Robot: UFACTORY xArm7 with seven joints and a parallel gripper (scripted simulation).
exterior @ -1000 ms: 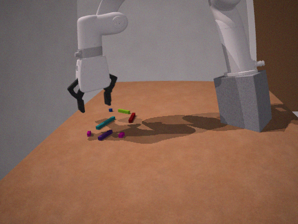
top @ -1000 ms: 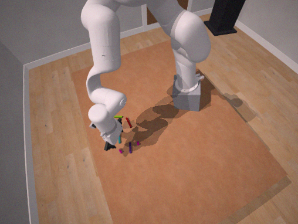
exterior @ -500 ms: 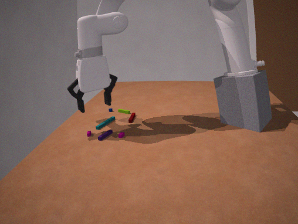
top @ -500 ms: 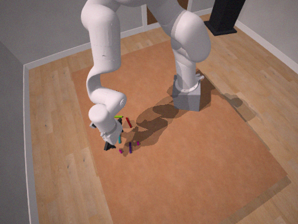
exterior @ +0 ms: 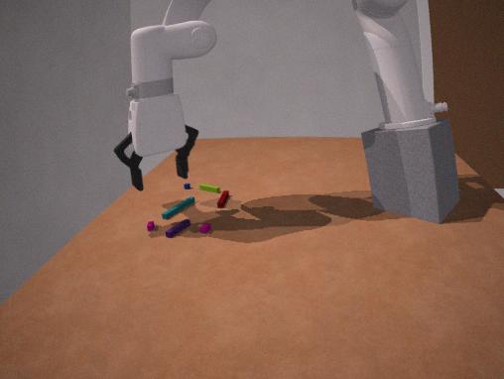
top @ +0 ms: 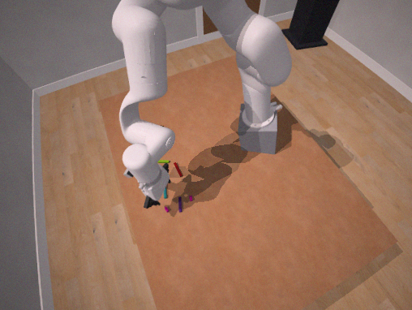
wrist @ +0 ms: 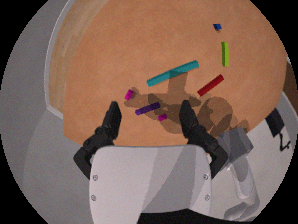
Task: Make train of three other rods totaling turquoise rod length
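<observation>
Purple rod (top: 180,204) (exterior: 178,228) (wrist: 148,108) is the obvious anchor: 6 + 2 + 2 = 10. It lies flat between the near magenta rod (top: 166,208) (exterior: 150,226) (wrist: 129,94), by one end of the turquoise rod (top: 165,193) (exterior: 179,207) (wrist: 172,74), and the other magenta rod (top: 190,198) (exterior: 205,228) (wrist: 162,117). No train yet. Gripper (top: 159,184) (exterior: 161,182) (wrist: 150,107) is released, wide, above the rods, nothing in it.

I'd leave purple put and bring one magenta to each end. Grip magentas across their width, low and centred, yaw matched to purple's axis before lowering. Part-close the fingers first, since full spread may clip purple. Butt ends gently, open slowly, lift straight up. Red rod (top: 178,170) (exterior: 223,198) (wrist: 210,85) can stay out.

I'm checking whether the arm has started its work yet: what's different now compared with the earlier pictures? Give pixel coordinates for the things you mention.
Nothing visibly changed. The gripper (exterior: 161,183) (wrist: 150,107) hangs open above the table, as before, and the turquoise rod (exterior: 179,207) (wrist: 173,73), purple rod (exterior: 178,228) (wrist: 148,108) and red rod (exterior: 223,198) (wrist: 210,85) lie where they lay.
</observation>
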